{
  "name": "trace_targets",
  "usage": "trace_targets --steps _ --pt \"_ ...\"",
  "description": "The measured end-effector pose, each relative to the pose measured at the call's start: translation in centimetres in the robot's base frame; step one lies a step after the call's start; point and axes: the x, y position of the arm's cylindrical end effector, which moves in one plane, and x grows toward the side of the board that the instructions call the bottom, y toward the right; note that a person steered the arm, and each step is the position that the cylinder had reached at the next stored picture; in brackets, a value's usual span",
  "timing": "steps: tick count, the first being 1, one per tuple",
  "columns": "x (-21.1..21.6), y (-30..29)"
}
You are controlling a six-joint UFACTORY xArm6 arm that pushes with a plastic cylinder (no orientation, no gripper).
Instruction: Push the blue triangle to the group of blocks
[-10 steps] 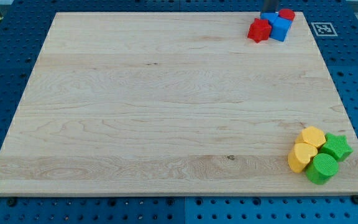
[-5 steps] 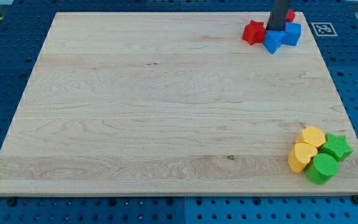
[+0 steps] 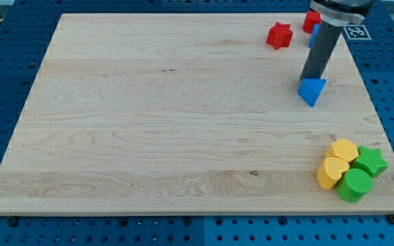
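The blue triangle [image 3: 312, 91] lies on the wooden board [image 3: 149, 123] at the right, below the top right corner. My tip [image 3: 310, 78] touches its upper edge; the dark rod rises above it. A group of blocks sits at the bottom right: two yellow blocks [image 3: 344, 149] [image 3: 332, 172], a green star [image 3: 371, 161] and a green cylinder [image 3: 354, 184]. The triangle is well above this group.
A red star-shaped block [image 3: 278, 35] lies near the top right. A red block [image 3: 310, 20] and a sliver of another blue block [image 3: 313, 35] show behind the rod. A marker tag [image 3: 356, 31] sits off the board's top right corner.
My tip has moved down the view from the top right cluster, pushing the blue triangle away from the red and blue blocks toward the bottom right group. The red star was nudged slightly.
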Motion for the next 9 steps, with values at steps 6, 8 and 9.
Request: trace_targets --steps 6,8,9 --pt "10.5 0.0" --pt "10.6 -3.5" --pt "10.8 -7.2"
